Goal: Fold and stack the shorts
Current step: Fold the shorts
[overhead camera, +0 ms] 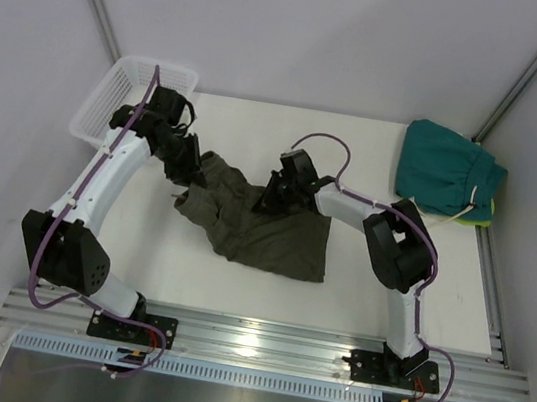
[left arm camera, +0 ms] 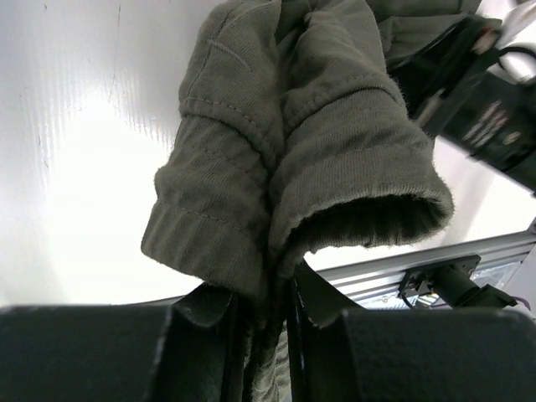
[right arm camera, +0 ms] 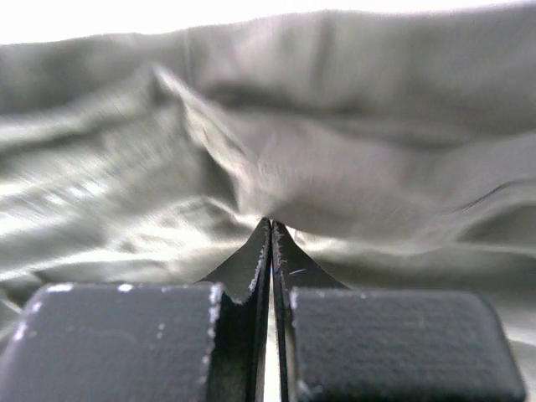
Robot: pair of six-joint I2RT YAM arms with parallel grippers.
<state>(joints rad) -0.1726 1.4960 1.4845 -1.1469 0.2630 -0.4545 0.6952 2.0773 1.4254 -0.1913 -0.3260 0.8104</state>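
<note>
Gripping the olive shorts, left claw and right claw each clamp its cloth.

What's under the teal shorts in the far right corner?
A thin yellow-green edge shows under the teal shorts at their near right corner. The rest is covered, so I cannot tell what it is.
</note>
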